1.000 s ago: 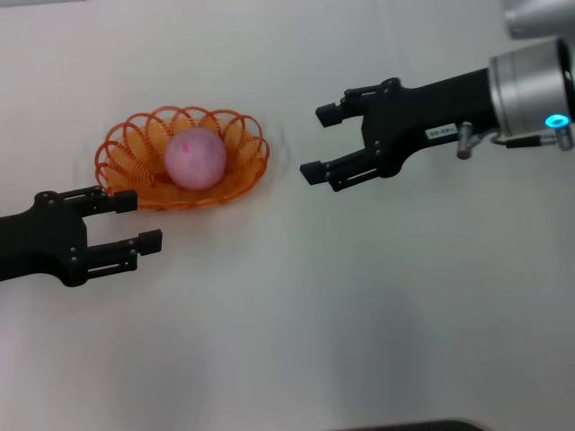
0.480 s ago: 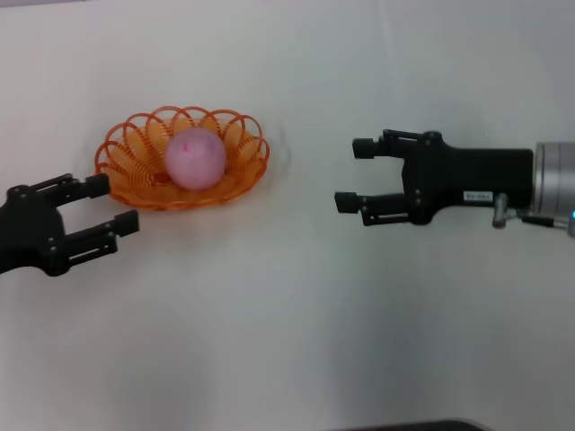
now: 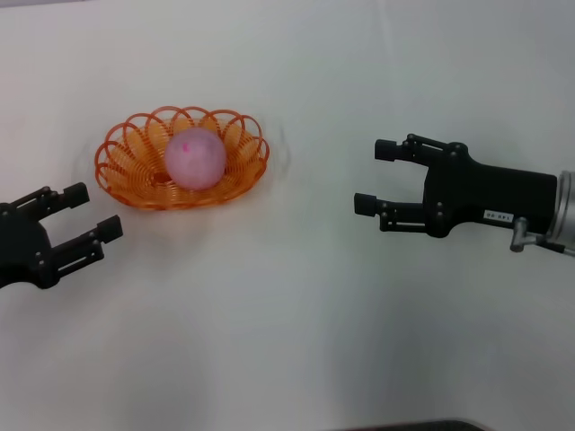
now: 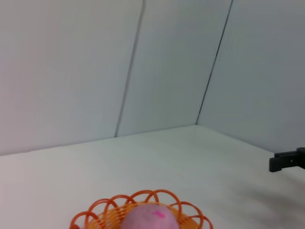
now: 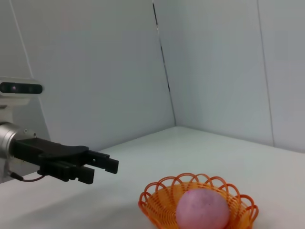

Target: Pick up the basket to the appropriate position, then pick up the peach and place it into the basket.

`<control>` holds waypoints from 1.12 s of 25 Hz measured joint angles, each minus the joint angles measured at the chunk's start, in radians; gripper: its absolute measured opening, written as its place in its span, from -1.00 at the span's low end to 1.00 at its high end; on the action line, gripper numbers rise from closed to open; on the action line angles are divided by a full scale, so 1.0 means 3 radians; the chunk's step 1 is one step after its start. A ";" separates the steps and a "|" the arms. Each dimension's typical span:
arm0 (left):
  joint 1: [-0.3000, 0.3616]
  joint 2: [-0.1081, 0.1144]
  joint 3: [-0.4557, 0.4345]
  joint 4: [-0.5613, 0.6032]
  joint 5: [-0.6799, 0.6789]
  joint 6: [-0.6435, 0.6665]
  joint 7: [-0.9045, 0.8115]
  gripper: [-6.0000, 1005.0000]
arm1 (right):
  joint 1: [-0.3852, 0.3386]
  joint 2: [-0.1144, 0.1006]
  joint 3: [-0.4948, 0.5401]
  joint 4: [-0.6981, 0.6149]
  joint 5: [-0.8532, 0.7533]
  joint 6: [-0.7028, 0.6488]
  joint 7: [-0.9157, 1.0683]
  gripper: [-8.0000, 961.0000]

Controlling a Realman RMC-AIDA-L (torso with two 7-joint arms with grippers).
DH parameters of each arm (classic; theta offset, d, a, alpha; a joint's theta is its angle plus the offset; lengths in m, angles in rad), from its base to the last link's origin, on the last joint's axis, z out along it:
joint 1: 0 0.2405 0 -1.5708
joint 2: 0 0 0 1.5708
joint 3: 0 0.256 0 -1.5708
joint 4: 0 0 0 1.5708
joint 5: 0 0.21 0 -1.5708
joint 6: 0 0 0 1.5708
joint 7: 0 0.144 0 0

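The orange wire basket [image 3: 135,180] sits on the white table, left of centre. The pale pink peach [image 3: 194,158] lies inside it. Both also show in the left wrist view, basket [image 4: 102,214] and peach [image 4: 147,218], and in the right wrist view, basket [image 5: 157,200] and peach [image 5: 202,209]. My left gripper [image 3: 92,212] is open and empty, below and left of the basket, apart from it. My right gripper [image 3: 375,178] is open and empty, well right of the basket. The left gripper also shows in the right wrist view [image 5: 107,168].
The white table [image 3: 287,341] spreads all around. Pale walls with a corner seam [image 4: 214,62] stand behind it. One fingertip of the right gripper shows at the edge of the left wrist view [image 4: 286,161].
Both arms have drawn back from the basket: the left gripper moved left and down, the right gripper moved right and lower. The basket and the peach have not moved.
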 joint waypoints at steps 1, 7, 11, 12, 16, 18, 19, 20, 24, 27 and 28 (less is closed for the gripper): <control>0.0006 -0.0002 -0.0003 -0.0001 0.0000 -0.0008 0.0009 0.41 | 0.0001 0.0003 0.0032 0.0037 0.0001 -0.0002 -0.0043 0.86; 0.0017 -0.0009 -0.0013 -0.0008 0.0001 -0.0016 0.0028 0.41 | 0.0032 0.0002 0.0135 0.0199 0.0004 -0.0005 -0.0209 0.86; 0.0017 -0.0008 -0.0015 -0.0009 0.0001 -0.0016 0.0030 0.41 | 0.0039 0.0004 0.0142 0.0232 0.0004 -0.0006 -0.0225 0.86; 0.0017 -0.0008 -0.0015 -0.0010 0.0001 -0.0016 0.0031 0.41 | 0.0041 0.0005 0.0143 0.0240 0.0004 -0.0006 -0.0226 0.86; 0.0015 -0.0008 -0.0013 -0.0010 0.0001 -0.0006 0.0032 0.41 | 0.0043 0.0010 0.0144 0.0249 0.0004 -0.0006 -0.0231 0.86; 0.0015 -0.0010 -0.0011 -0.0010 0.0001 0.0003 0.0032 0.41 | 0.0046 0.0011 0.0145 0.0252 0.0004 -0.0005 -0.0233 0.86; 0.0015 -0.0010 -0.0013 -0.0010 0.0001 0.0006 0.0033 0.41 | 0.0049 0.0012 0.0145 0.0254 0.0004 -0.0005 -0.0234 0.86; 0.0015 -0.0010 -0.0014 -0.0010 0.0001 0.0008 0.0033 0.41 | 0.0051 0.0012 0.0146 0.0257 0.0004 -0.0001 -0.0235 0.86; 0.0015 -0.0012 -0.0016 -0.0010 0.0004 0.0014 0.0034 0.41 | 0.0064 0.0013 0.0147 0.0288 0.0004 0.0014 -0.0235 0.86; 0.0022 -0.0012 -0.0015 -0.0010 0.0014 0.0016 0.0035 0.41 | 0.0066 0.0013 0.0147 0.0296 0.0003 0.0017 -0.0237 0.87; 0.0029 -0.0013 -0.0014 -0.0010 0.0014 0.0017 0.0035 0.41 | 0.0062 0.0013 0.0153 0.0296 0.0003 0.0016 -0.0239 0.87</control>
